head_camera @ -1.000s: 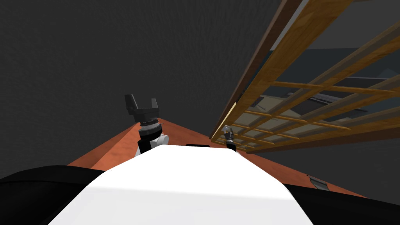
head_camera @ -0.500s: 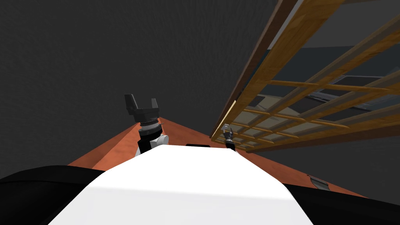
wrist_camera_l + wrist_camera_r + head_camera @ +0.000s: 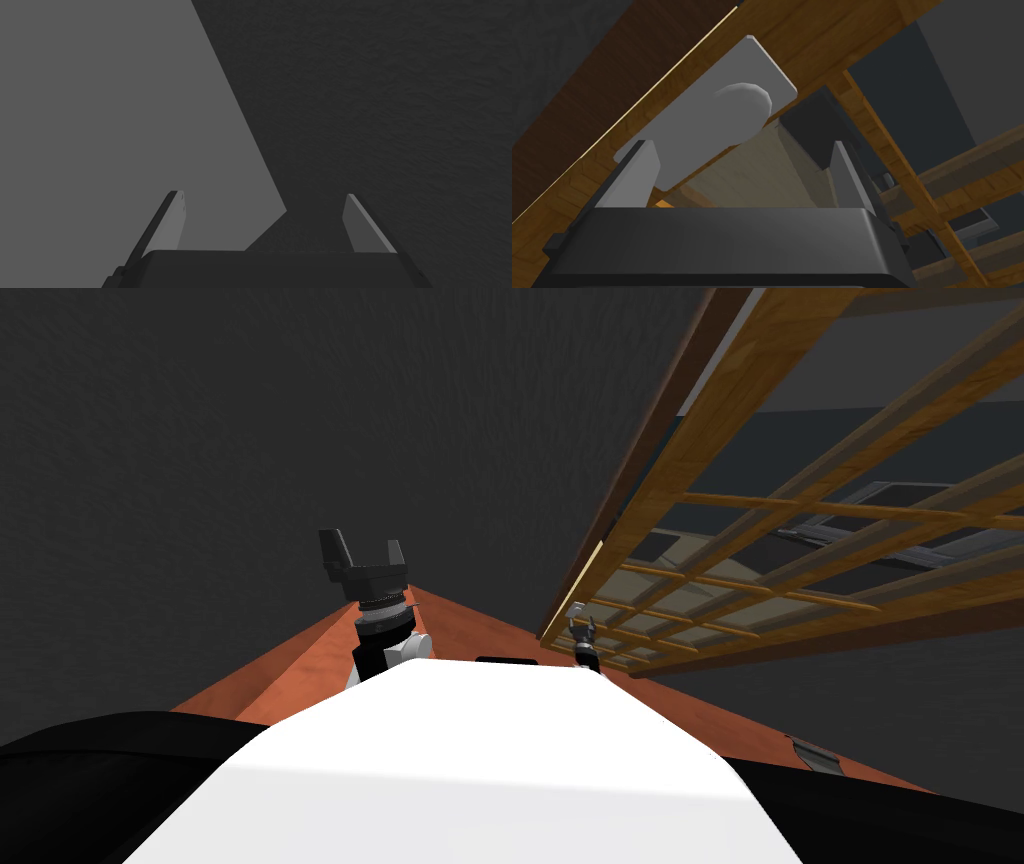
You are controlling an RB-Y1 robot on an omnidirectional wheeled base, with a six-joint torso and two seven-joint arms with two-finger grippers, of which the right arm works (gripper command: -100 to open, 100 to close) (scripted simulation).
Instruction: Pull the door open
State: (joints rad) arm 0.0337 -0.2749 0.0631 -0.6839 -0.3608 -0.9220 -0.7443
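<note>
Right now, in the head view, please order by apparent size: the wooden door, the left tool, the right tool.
Largest: wooden door.
Then: left tool.
Smallest: right tool, though it reaches farther from the camera, so its true size is probably equal.

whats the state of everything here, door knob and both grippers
door: shut or barely ajar, cannot tell which
knob: not gripped, just beyond the right gripper's tips
right gripper: open, lined up on the knob
left gripper: open, empty, held up
</note>
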